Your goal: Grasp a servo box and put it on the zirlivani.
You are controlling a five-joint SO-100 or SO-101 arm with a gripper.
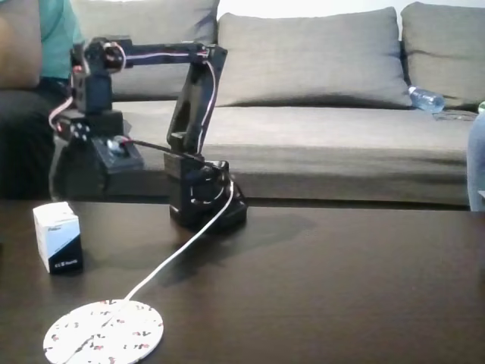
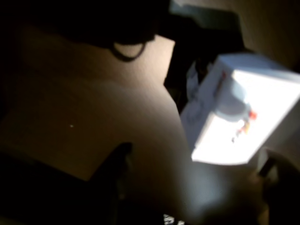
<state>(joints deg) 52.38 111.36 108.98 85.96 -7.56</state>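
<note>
Servo box (image 1: 57, 236): item one, though not the nearest. I list from the near table edge outward, as the fixed view shows it.

1. Zirlivani (image 1: 104, 331): flat speckled white disc at the near left of the dark table (image 1: 341, 288), bare on top but for the cable across it. A white cable (image 1: 178, 252) runs across the table from it toward the arm base and lies over its far edge. I judge the cable could snag a placement.

2. Servo box: upright on the table, behind the disc and apart from it, white top, black side facing the camera. It stands free, so the grasp is not yet made. In the wrist view it shows bright and blurred at right (image 2: 243, 110), close under the camera.

3. Arm base (image 1: 203, 199): mid-table, right of the box.

4. Gripper (image 1: 114, 152): hanging above and behind the box, reached out to the left, which I read as an approach line. Its jaws are partly open.

5. Grey sofa (image 1: 318, 91): behind the table, with a water bottle (image 1: 426, 99) on the seat and a person in a teal shirt (image 1: 61, 34) at far left.
</note>
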